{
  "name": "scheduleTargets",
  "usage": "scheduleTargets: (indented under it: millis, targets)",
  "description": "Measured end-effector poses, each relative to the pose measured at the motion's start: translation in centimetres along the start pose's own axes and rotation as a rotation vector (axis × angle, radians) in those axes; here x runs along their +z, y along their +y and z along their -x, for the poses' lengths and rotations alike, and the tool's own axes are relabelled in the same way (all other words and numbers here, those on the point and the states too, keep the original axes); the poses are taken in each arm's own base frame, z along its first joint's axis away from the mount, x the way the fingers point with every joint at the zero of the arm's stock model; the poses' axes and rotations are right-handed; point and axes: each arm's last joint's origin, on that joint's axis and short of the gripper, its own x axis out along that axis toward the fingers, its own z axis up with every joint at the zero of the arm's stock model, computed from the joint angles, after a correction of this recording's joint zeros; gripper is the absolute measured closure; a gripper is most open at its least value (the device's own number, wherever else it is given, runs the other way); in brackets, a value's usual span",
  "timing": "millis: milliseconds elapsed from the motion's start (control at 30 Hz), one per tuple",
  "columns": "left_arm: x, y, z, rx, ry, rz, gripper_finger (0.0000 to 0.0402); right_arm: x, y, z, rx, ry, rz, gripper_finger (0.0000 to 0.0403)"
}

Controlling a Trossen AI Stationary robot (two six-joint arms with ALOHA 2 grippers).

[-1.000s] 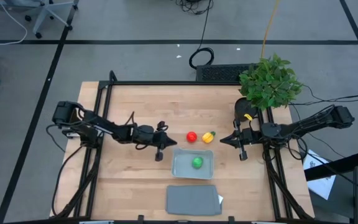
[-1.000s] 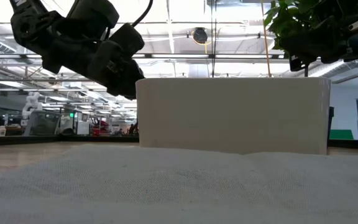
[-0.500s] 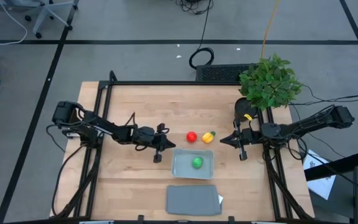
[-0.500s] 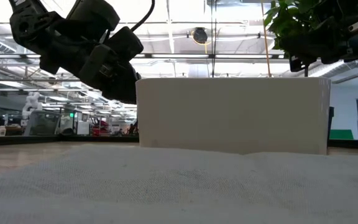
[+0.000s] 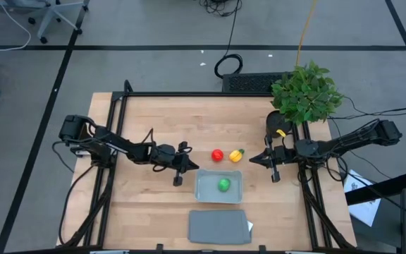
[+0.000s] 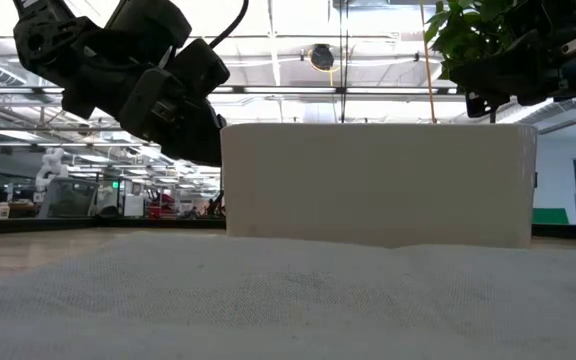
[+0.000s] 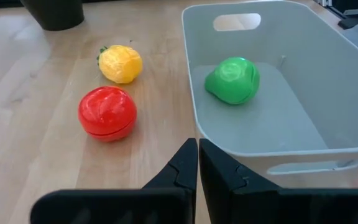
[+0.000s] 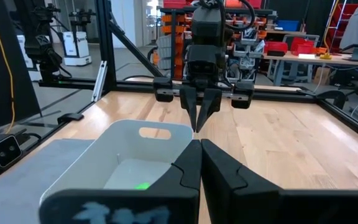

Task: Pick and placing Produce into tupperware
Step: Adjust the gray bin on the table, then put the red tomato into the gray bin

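From above, the green round piece (image 5: 223, 185) lies in the tupperware (image 5: 206, 191) on the wooden worktop (image 5: 154, 120), while the red round piece (image 5: 217, 154) and the yellow piece with a green tip (image 5: 237, 154) sit side by side just behind it, with a grey folded cloth in front. The left wrist view shows the left tool (image 7: 197, 151) pressed together and empty at the container's near wall. The right wrist view shows the right tool (image 8: 201, 148) likewise closed and empty, on the container's opposite side; no writing can be read.
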Motion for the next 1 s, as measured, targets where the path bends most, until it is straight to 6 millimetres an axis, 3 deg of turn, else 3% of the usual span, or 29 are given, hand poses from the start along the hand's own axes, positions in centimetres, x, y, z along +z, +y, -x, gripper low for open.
scheduleTargets:
  millis: [200, 467, 700, 1000]
  targets:
    - [0.0, 0.5, 0.0, 0.054, -0.001, 0.006, 0.038, 0.0, 0.0, 0.0, 0.0, -0.001, 0.0, 0.0403]
    - [1.0, 3.0, 0.1, 0.139, -0.003, 0.1, 0.038, 0.0, 0.0, 0.0, 0.0, 0.0, 0.0, 0.0403]
    - [4.3, 5.0, -0.6, 0.181, 0.191, 0.134, 0.038, -0.1, 0.0, 0.0, 0.0, 0.006, 0.0, 0.0403]
    - [9.3, 5.6, -0.6, 0.154, 0.186, -0.015, 0.038, 0.0, 0.0, 0.0, 0.0, -0.003, 0.003, 0.0403]
